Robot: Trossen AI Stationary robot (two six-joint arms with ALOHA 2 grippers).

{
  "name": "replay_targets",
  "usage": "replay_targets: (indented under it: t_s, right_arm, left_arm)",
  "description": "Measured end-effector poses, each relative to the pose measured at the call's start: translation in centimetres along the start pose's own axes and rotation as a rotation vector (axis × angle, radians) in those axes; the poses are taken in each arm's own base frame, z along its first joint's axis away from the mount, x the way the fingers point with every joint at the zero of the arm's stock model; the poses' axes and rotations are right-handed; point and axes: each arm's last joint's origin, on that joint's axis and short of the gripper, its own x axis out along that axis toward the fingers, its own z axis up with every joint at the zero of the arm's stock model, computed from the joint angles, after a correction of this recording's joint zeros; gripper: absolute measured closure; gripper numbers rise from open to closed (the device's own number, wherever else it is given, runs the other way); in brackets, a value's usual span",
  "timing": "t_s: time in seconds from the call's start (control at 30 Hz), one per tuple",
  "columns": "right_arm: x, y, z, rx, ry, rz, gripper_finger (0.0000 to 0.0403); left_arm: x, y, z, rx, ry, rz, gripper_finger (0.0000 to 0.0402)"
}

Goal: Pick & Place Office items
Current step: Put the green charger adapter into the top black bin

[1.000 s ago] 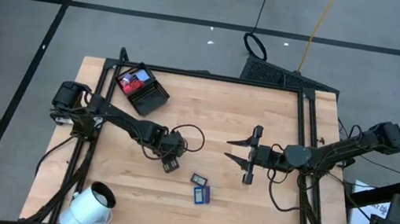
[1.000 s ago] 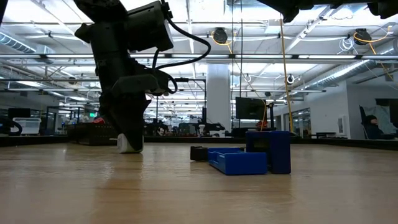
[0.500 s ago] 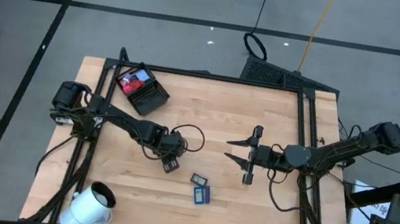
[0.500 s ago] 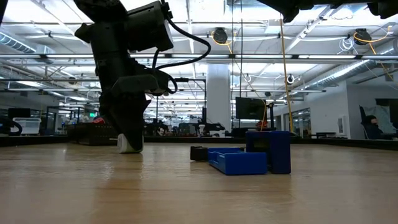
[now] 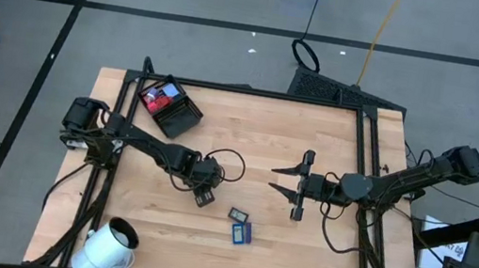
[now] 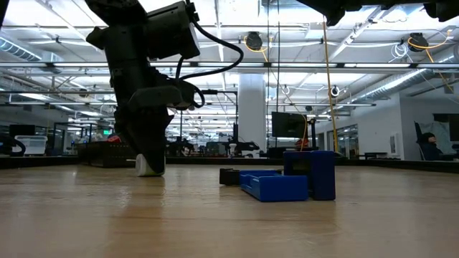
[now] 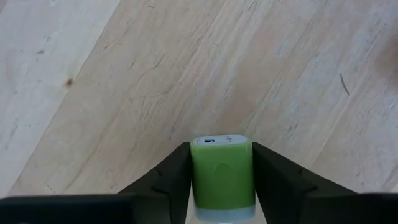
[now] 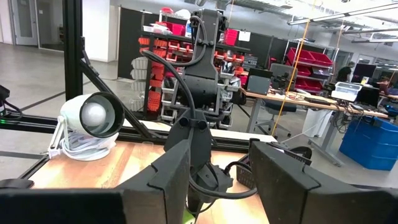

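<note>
High view, my left pincer [image 5: 203,197]: low at the middle of the counter [image 5: 299,247], tips right on a small item; from here I cannot see what it grips.
High view, loose items: a dark blue-black piece [image 5: 239,215] and a blue piece [image 5: 242,233] lie just beside each other, near my left pincer.
High view, tray [image 5: 169,107]: near the far left corner, already holding red and blue pieces.
High view, my right pincer [image 5: 282,180]: fingers spread wide and empty, waiting right of centre.
Low view: the left pincer [image 6: 147,161] comes down to the counter, with a pale bit at its tips; the blue piece [image 6: 276,186] lies flat and another blue piece [image 6: 315,173] stands behind it.
Left wrist view: my fingers [image 7: 163,180] are closed against both sides of the green-and-white piece [image 7: 222,171], which sits on the wood.
Right wrist view: my own fingers parted; the left arm works beyond them.
Step, as I judge it: the grasp looks made, the lift not yet.
Next move: raise it straight, carry it to the tray, release over a free compartment.
</note>
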Motion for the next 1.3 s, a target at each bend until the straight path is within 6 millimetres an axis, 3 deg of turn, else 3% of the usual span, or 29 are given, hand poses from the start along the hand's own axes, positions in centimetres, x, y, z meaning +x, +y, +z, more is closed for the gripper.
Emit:
replay_targets:
  t_s: [0.23, 0.53, 0.73, 0.93, 1.17, 1.3]
  right_arm:
    - [0.0, 0.0, 0.0, 0.000, 0.000, 0.000, 0.0248]
    - [0.0, 0.0, 0.0, 0.000, 0.000, 0.000, 0.0248]
    - [0.0, 0.0, 0.0, 0.000, 0.000, 0.000, 0.0248]
    - [0.0, 0.0, 0.0, -0.001, 0.004, 0.000, 0.0248]
    - [0.0, 0.0, -0.1, -0.003, 0.013, 0.002, 0.0248]
    - [0.0, 0.0, -0.1, 0.013, 0.014, 0.002, 0.0248]
  left_arm:
    - [0.0, 0.0, 0.0, 0.003, -0.001, 0.000, 0.0270]
    - [0.0, 0.0, 0.0, 0.024, -0.001, 0.001, 0.0259]
    - [-0.7, 0.3, 0.7, 0.145, -0.046, 0.004, 0.0269]
    - [-4.8, -0.3, 1.8, 0.183, -0.285, -0.011, 0.0269]
    - [-11.3, -1.2, 0.4, 0.213, -0.572, 0.045, 0.0269]
    - [-13.7, -0.8, -1.0, 0.189, -0.702, 0.121, 0.0269]
